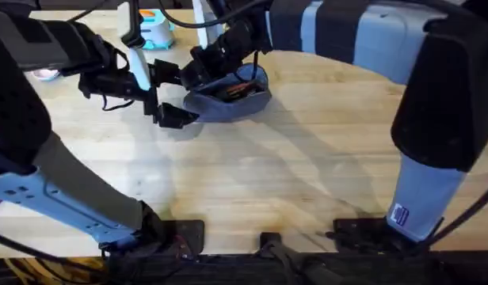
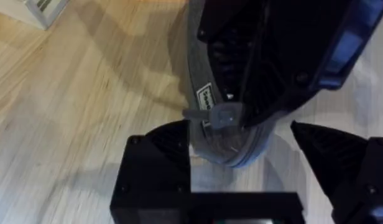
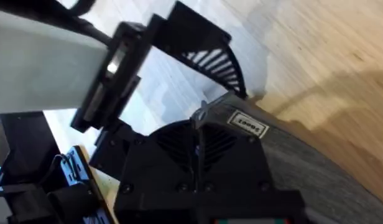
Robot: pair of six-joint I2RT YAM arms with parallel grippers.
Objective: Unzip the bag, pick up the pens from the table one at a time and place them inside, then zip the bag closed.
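Note:
The grey-blue bag (image 1: 228,101) lies on the table (image 1: 307,158) at the back middle, its top gaping. An orange pen (image 1: 242,88) lies inside it among dark shapes I cannot make out. My right gripper (image 1: 198,73) reaches across to the bag's left end and is shut on the bag's (image 3: 285,155) fabric next to the white label (image 3: 247,123). My left gripper (image 2: 247,155) is open just off that same end, and the bag's tip (image 2: 232,146) and grey zipper pull (image 2: 217,116) sit between its fingers (image 2: 160,162).
A white, teal and orange object (image 1: 155,28) stands at the back, near two white posts (image 1: 137,47). A pink-and-white item (image 1: 44,74) sits at the left edge. Bare wood stretches across the table's middle and front.

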